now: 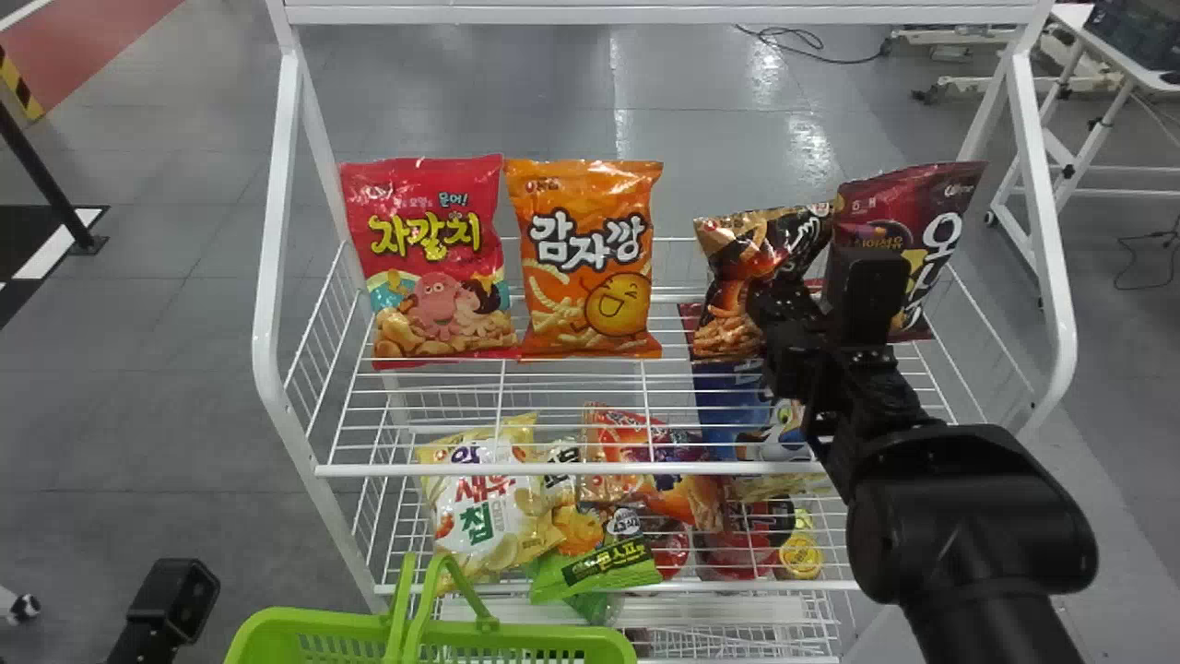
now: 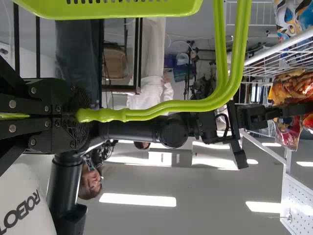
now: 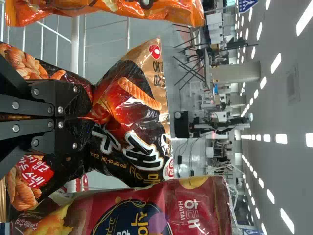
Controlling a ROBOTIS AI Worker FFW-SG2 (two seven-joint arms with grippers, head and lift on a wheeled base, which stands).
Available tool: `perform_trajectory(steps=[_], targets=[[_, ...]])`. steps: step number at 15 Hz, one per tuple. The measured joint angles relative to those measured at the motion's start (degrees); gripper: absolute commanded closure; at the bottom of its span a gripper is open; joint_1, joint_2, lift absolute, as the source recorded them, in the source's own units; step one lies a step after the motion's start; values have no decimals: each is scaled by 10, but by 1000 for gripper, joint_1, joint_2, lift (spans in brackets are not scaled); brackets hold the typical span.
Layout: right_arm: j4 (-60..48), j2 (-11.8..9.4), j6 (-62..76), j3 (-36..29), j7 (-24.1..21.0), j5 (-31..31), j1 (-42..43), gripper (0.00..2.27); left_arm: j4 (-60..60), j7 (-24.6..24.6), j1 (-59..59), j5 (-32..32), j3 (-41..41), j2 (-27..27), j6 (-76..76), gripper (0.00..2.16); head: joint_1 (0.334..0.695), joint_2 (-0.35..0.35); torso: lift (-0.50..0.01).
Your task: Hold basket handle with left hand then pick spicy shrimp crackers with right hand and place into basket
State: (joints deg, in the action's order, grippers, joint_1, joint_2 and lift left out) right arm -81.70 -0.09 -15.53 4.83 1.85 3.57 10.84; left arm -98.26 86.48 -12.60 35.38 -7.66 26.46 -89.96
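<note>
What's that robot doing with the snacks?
It's getting shrimp crackers for a basket. Its left tool holds the handle of a green shopping basket. Its right tool pinches the middle of the spicy shrimp crackers bag. That bag is at the white wire rack, between an orange snack bag and a dark red one, not yet in the basket.

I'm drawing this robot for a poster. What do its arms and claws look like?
The right arm is black, with thick rounded housings and a dark cable looping near its wrist. The left claw and right claw match: flat black bars and plates, round silvery screws; the left's tips look meshed.
</note>
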Motion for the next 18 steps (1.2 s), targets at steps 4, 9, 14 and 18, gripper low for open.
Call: perform_trajectory(steps=[4, 9, 14, 18], targets=[[0, 0, -9, 1, 32, 29, 5, 2219, 0, 3, 0, 1, 0, 1, 0, 2138, 695, 24, -7], [-68, -2, -115, -2, 43, 53, -14, 2219, -1, 4, -3, 5, -3, 2, 0, 2142, 695, 42, -7], [-235, -4, -285, -10, 36, 48, -73, 2219, -4, 3, -3, 5, -5, 3, 0, 2142, 695, 46, -7], [-343, -5, -378, -21, 35, 47, -125, 2219, -5, 1, -3, 5, -2, 2, 0, 2142, 695, 34, -7]])
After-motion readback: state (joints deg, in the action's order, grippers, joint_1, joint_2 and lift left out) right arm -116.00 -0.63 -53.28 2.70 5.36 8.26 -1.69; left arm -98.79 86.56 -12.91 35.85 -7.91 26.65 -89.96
